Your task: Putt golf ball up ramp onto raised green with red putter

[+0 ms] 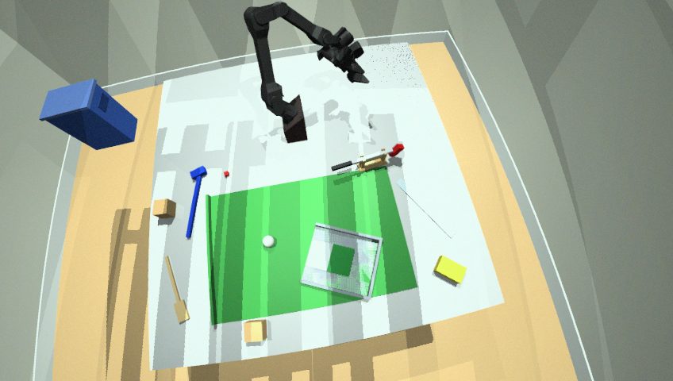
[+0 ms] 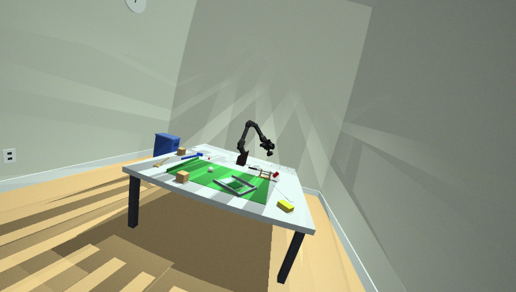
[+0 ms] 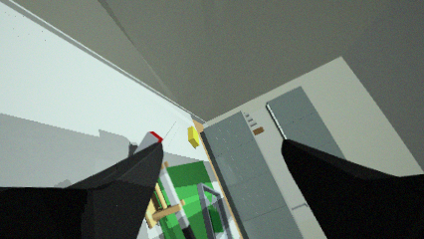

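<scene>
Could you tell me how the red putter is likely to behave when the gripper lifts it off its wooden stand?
The red putter looks like a thin, straight shaft, so it is probably stiff. Its red head sits at one end, so a grasp near the black grip may let it droop or swivel. The open gripper hangs above the table, holding nothing.

top: overhead, near | exterior: distant corner | wrist: along fingers (all share table (image 2: 231,206))
</scene>
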`<action>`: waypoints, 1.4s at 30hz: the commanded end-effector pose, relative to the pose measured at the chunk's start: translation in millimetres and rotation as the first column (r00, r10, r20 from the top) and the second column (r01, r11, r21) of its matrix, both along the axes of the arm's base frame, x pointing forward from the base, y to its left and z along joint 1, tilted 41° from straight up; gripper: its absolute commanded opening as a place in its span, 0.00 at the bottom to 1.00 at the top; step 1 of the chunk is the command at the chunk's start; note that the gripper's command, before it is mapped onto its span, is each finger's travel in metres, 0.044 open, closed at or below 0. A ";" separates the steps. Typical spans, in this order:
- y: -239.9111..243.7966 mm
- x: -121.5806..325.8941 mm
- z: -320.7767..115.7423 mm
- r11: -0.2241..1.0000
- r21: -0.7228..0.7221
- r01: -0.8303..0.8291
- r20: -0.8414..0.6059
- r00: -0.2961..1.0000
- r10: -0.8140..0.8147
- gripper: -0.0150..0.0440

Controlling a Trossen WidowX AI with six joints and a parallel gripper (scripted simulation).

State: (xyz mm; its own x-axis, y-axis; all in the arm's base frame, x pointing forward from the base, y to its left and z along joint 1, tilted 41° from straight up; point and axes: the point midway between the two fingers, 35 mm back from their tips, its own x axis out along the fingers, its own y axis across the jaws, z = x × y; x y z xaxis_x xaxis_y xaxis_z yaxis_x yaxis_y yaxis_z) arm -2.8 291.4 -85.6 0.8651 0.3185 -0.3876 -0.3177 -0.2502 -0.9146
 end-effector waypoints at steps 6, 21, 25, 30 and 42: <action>-7.4 55.7 -3.7 0.966 -0.191 0.171 -0.050 0.982 -0.184 1.00; -89.0 190.2 -7.0 0.689 -0.608 0.395 -0.264 0.717 -0.645 1.00; -121.5 216.0 -7.1 0.638 -0.687 0.347 -0.371 0.588 -0.719 1.00; -164.2 240.3 -4.7 0.637 -0.722 0.269 -0.513 0.408 -0.755 1.00; -205.2 259.3 0.9 0.689 -0.692 0.217 -0.643 0.250 -0.724 1.00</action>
State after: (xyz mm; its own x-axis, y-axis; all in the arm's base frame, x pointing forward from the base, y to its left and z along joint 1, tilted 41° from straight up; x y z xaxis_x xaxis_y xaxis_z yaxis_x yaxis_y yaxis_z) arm 253.9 87.1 -86.0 -0.0702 -0.4350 -0.8977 -0.9975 0.0298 0.0635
